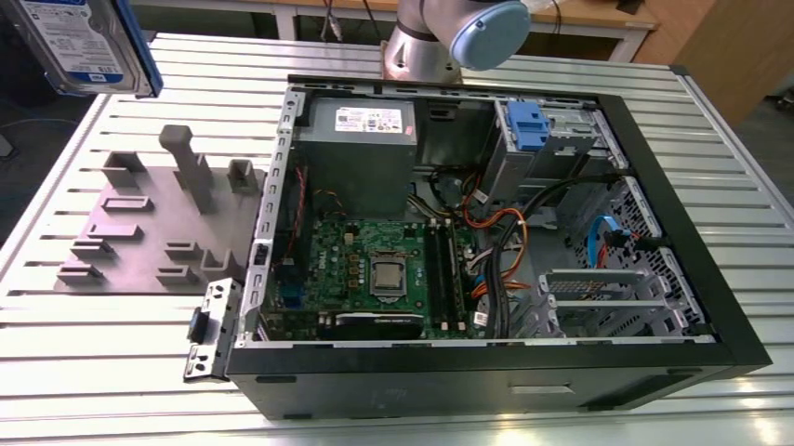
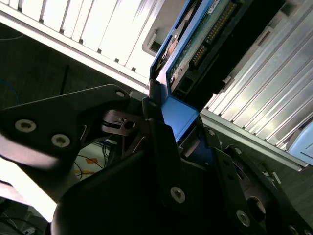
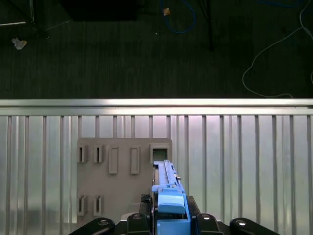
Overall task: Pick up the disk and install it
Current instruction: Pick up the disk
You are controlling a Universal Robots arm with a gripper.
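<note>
Operator: Gripper (image 2: 180,120) state for this entry?

Observer: Clamped. In the second wrist view its black fingers (image 2: 157,122) pressed from both sides on the blue carrier of the disk (image 2: 205,34). A row of connector pins showed along the drive's edge.

Operator: Disk location?

Observer: Off the table, held in the air. In the exterior view it hung at the upper corner on the exterior view's left, white-and-blue label facing the camera. It was clear of the slatted table (image 1: 707,139) and outside the computer case (image 1: 434,376). In the first wrist view it appeared edge-on, above the grey fixture plate (image 3: 122,191), lined up near one of the plate's square slots.

Operator: Case?

Observer: Open, lying on the table, just to the exterior view's right of the fixture plate. Inside, the grey power supply (image 1: 360,139) with its white sticker sat at the far end. The green motherboard (image 1: 372,269) lay nearer the camera. Orange and blue cables (image 1: 496,223) ran between the board and the drive bays. A small blue clip (image 1: 527,125) sat in the bay beside the power supply, on the exterior view's right.

Operator: Arm?

Observer: An arm joint (image 1: 478,32) with a pale blue cap stood behind the case, at the table's far edge.
</note>
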